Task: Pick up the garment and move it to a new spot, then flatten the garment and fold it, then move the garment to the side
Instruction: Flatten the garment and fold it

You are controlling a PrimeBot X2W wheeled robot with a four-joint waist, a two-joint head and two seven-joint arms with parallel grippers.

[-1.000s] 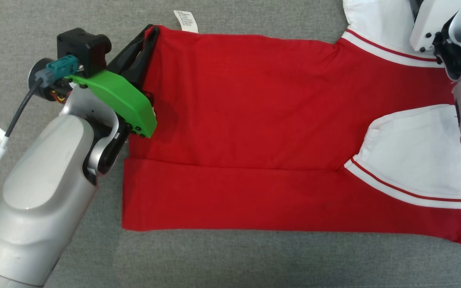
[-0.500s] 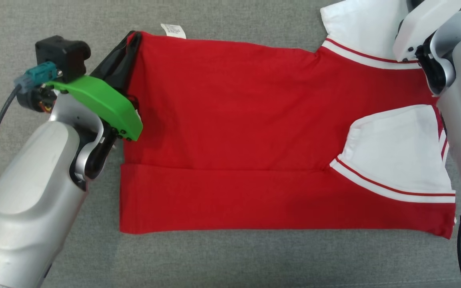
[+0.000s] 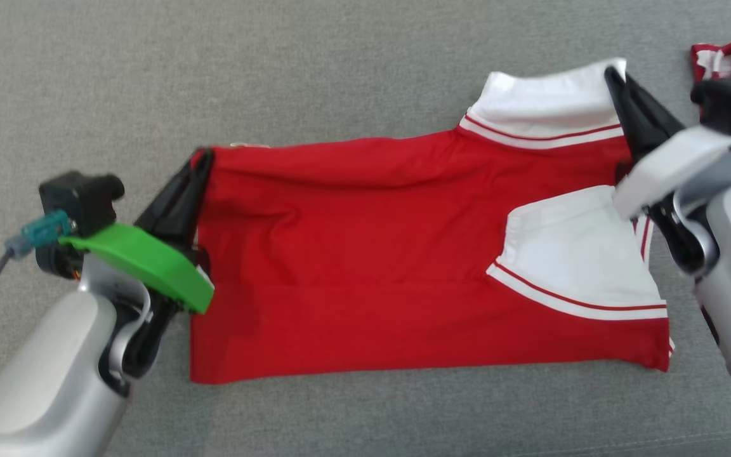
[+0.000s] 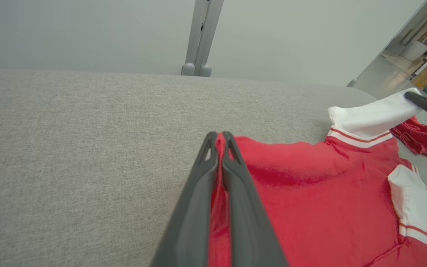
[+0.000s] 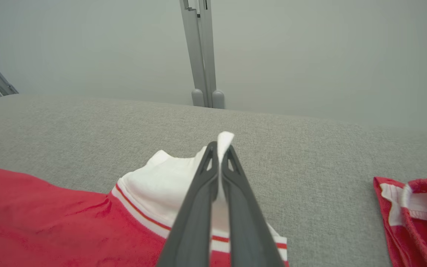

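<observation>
The garment (image 3: 353, 254), a red shirt with white sleeves, lies mostly flat on the grey fabric surface (image 3: 315, 70), a fold line running along its near edge; at its hem end the left gripper (image 3: 204, 157) is pressed together on the far red corner; at its sleeve end the right gripper (image 3: 611, 73) pinches the far white sleeve's edge, held raised; beyond that sleeve a crumpled red-and-white cloth (image 3: 730, 54) lies apart; farther back, past the garment, a grey post (image 4: 200, 37) stands behind the surface.
</observation>
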